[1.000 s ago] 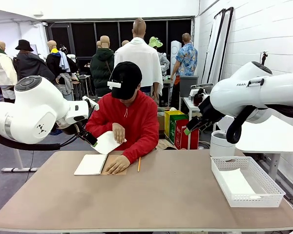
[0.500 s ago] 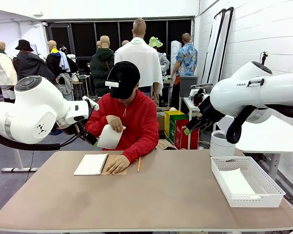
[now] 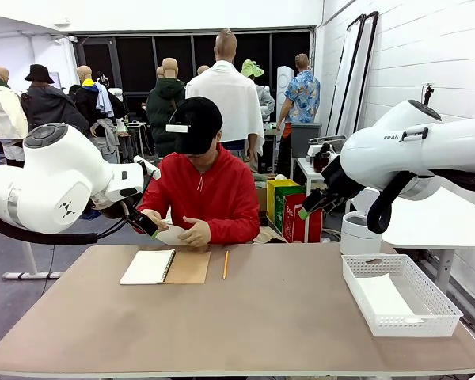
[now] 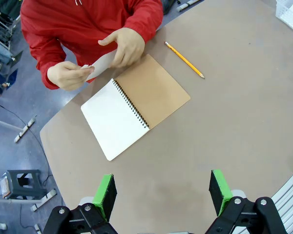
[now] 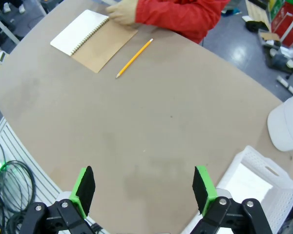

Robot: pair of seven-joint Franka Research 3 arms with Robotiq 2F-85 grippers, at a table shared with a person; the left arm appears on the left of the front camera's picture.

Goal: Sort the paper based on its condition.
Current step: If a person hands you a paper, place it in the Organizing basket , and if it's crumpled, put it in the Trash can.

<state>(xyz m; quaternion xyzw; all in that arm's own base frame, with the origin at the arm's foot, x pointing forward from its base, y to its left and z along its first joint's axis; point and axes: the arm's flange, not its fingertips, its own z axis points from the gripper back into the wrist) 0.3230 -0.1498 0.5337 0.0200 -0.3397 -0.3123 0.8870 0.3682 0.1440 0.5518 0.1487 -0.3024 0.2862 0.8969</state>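
Both grippers hover wide open and empty — left gripper [image 4: 160,195], right gripper [image 5: 143,189] — over bare brown tabletop [image 3: 261,317]. Beyond lies the spiral notebook [image 4: 135,105]; farthest, the person's hands [image 4: 124,46] hold the thin white paper sheet [image 4: 100,63] above the table's far edge.

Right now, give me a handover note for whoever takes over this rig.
Left gripper: open, holding nothing, raised above the table.
Right gripper: open, holding nothing, raised above the table.
The person's hands hold one loose sheet of paper above the open notebook; a pencil lies beside it.
White basket at the robot's right.
Done: white paper already in the basket.
Left: take the paper and sort it.
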